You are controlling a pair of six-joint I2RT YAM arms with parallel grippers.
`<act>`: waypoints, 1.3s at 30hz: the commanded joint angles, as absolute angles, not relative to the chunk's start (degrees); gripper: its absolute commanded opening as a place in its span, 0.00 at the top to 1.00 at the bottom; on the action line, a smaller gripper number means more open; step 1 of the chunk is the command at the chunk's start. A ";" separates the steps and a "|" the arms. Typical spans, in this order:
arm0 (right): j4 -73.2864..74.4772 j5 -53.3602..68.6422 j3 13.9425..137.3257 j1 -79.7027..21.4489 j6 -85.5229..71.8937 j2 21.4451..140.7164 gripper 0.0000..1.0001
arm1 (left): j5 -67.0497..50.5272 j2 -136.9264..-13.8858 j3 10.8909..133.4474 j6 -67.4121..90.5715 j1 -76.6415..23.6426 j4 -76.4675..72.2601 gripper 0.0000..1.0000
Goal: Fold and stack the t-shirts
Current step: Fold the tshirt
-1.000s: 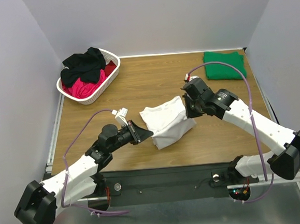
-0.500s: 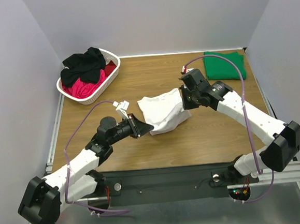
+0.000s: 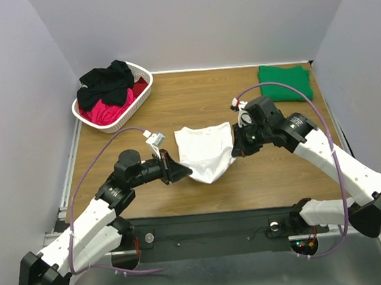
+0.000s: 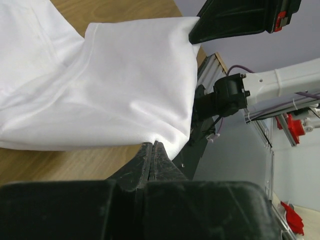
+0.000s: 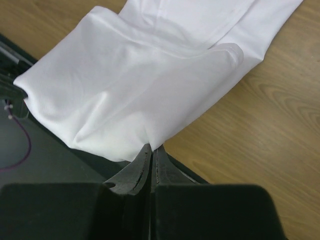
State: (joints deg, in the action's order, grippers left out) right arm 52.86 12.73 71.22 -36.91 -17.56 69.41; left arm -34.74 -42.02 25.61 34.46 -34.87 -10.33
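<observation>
Simply wooden table [image 3: 194, 102] beneath white t-shirt [image 3: 204, 151], lilac walls [image 3: 201, 23] around.

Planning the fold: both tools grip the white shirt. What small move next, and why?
Probably carry the held edge toward the front edge of the table: left tool and right tool are each shut on the white t-shirt, which sags between them.
</observation>
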 commanded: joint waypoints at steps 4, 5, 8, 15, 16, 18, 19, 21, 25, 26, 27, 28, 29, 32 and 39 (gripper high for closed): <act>58.96 21.97 70.40 -38.23 -14.77 64.34 1.00 | -41.39 -37.27 26.19 33.92 -35.07 -6.42 1.00; 59.32 22.32 70.40 -38.41 -14.68 63.81 0.99 | -42.44 -35.87 25.84 34.53 -35.33 -6.24 1.00; 60.47 22.24 70.75 -38.50 -14.85 62.23 1.00 | -42.72 -32.79 25.93 35.59 -35.59 -5.80 1.00; 57.57 12.16 74.70 -38.50 -17.75 62.31 1.00 | -33.93 -33.57 25.85 41.64 -35.60 -12.37 1.00; 56.87 10.56 75.14 -38.50 -17.84 63.10 1.00 | -33.32 -35.66 25.32 42.27 -35.60 -14.22 1.00; 56.25 7.92 75.67 -38.58 -17.93 64.15 1.00 | -32.26 -38.22 24.26 43.15 -35.60 -18.62 1.00; 55.29 5.73 75.59 -38.50 -17.93 64.86 1.00 | -31.91 -39.28 24.00 43.33 -35.60 -19.68 1.00; 54.23 3.79 74.63 -38.41 -17.67 67.14 1.00 | -31.12 -42.00 23.64 43.68 -35.60 -21.97 1.00; 51.69 0.36 73.48 -38.41 -16.96 72.24 1.00 | -28.92 -44.73 23.73 42.89 -35.51 -22.85 1.00; 51.51 -1.21 73.56 -38.32 -16.79 73.64 1.00 | -28.48 -45.69 23.64 42.98 -35.51 -23.11 1.00; 51.33 -1.75 73.74 -38.32 -16.44 75.74 1.00 | -27.78 -46.05 23.47 42.98 -35.51 -23.38 1.00; 50.81 -2.98 73.83 -38.06 -16.26 76.72 1.00 | -27.51 -46.58 23.21 43.15 -35.51 -23.73 1.00; 50.54 -3.60 74.18 -37.80 -16.00 77.60 1.00 | -27.07 -47.45 22.77 43.59 -35.42 -24.34 1.00; 49.49 -5.09 75.23 -37.09 -15.47 80.33 1.00 | -25.85 -48.51 21.36 44.21 -35.25 -26.01 1.00; 47.64 -5.27 78.83 -35.42 -13.45 86.21 1.00 | -24.79 -49.13 18.37 46.84 -34.02 -28.65 1.00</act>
State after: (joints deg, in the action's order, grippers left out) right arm 51.68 -3.29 74.70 -36.64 -15.29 84.73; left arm -25.80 -49.56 19.73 45.32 -34.76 -23.16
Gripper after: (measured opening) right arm 0.023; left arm 0.018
